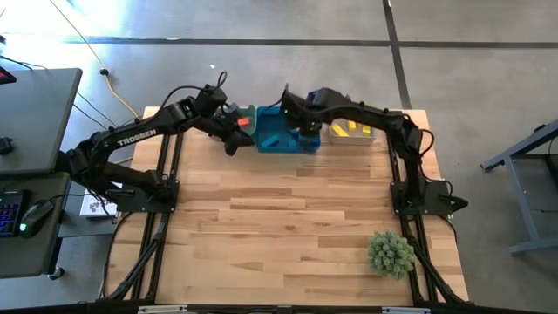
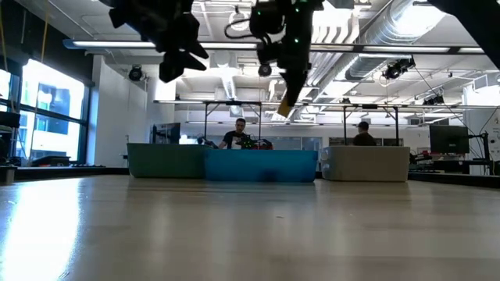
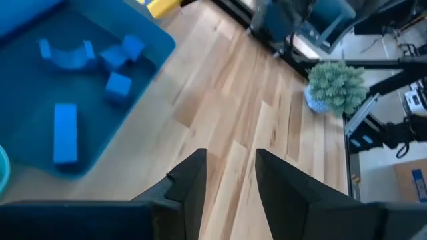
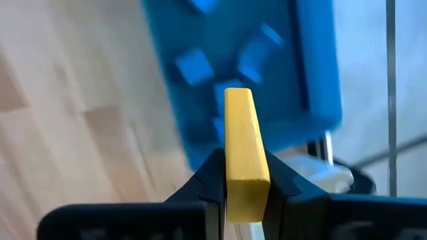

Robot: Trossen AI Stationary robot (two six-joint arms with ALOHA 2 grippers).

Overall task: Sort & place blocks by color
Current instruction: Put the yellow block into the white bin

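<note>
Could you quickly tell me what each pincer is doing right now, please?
Left pincer: slightly open, empty.
Right pincer: shut on a yellow block.

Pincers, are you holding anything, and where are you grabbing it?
The right pincer clamps a yellow bar block by its upper end, fingers on its two long sides, above the blue bin. The left pincer holds nothing.

Back edge crowded, rest of table open.
We're seeing bare wood thru centre & front; only the green plant ball (image 1: 391,253) is sitting near front-right corner. Three bins are lining the far edge w/ the right arm hanging over the blue bin (image 1: 281,133), blocking approach from above.
</note>
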